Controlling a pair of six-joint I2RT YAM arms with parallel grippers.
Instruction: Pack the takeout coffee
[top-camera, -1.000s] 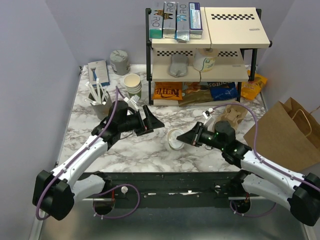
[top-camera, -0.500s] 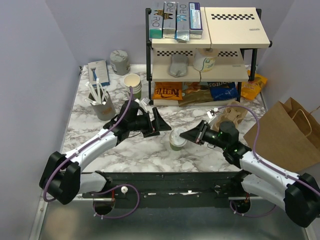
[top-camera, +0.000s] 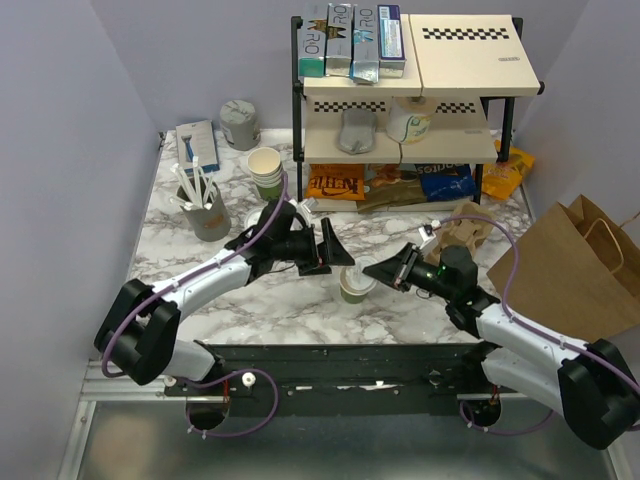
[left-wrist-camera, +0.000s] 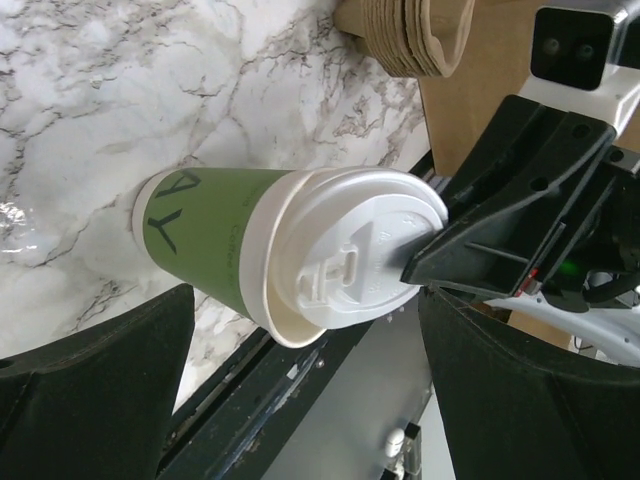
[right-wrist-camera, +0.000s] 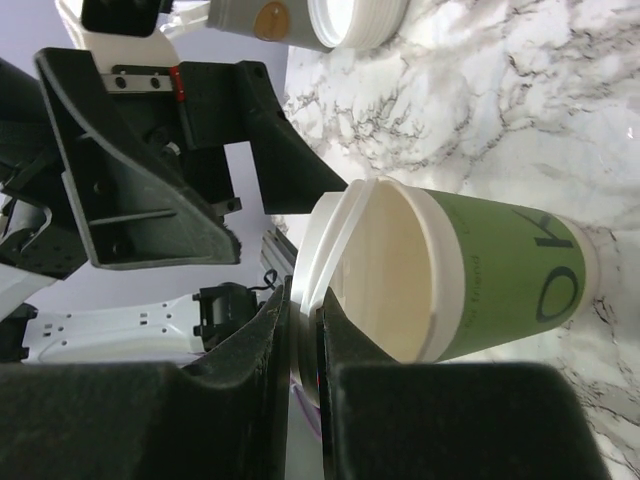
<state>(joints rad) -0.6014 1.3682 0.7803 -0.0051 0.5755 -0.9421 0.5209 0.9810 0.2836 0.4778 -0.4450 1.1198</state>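
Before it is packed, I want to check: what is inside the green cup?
Past the tilted lid, gripped at its edge by the right pincer, the cup shows only bare cream inner wall. Its bottom is out of sight.

Two slim robot arms of matching build. Left arm and right arm: smooth white shells on the long links, bulky rounded matte-black housings at the shoulder and elbow joints. A thin purple cable looping loosely along each arm. Small green lights glowing on the black wrist block of the right arm. Left gripper and right gripper: black plastic, each with two broad wedge-shaped fingers, flat-faced and dull. Above the right gripper, a white bracket with two dark round holes. On the left arm, a white panel dotted with a row of tiny holes.
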